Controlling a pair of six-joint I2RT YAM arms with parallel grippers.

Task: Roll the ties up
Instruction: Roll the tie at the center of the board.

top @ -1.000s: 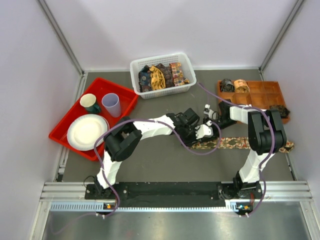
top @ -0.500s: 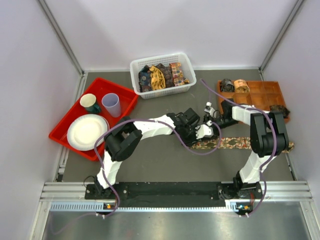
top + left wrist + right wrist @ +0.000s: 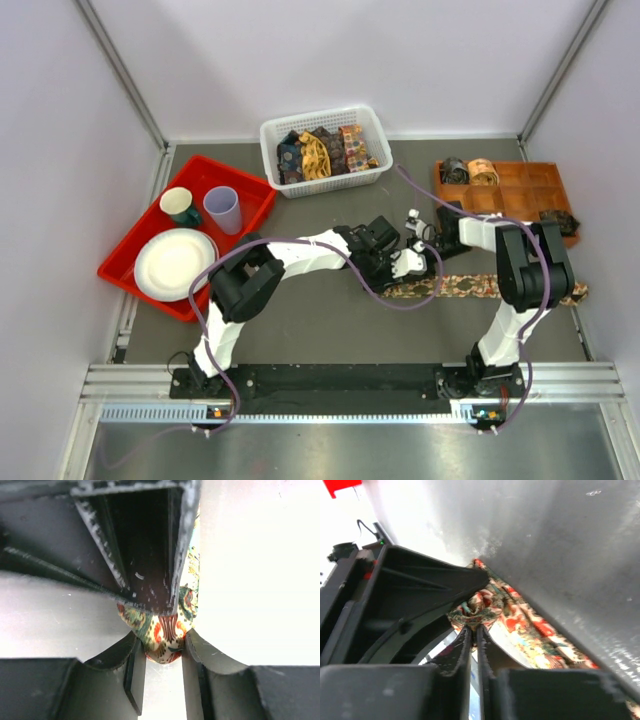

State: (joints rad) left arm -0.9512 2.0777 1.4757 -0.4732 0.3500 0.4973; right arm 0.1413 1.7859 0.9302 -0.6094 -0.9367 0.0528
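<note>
Left tool (image 3: 162, 650) grasping the bunched end of the tie (image 3: 480, 287) at mid-table. Right tool (image 3: 472, 628) clenched against that same end, its hold on fabric unclear. The tie's remainder lies flat toward the right edge.

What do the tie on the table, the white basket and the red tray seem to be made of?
Tie: woven fabric, perhaps silk or polyester; it lies limp, creases where it is bunched, and carries a printed pattern. White basket: probably moulded plastic; its walls are a regular open lattice. Red tray: likely plastic, smooth, one even colour, with a raised rim.
</note>
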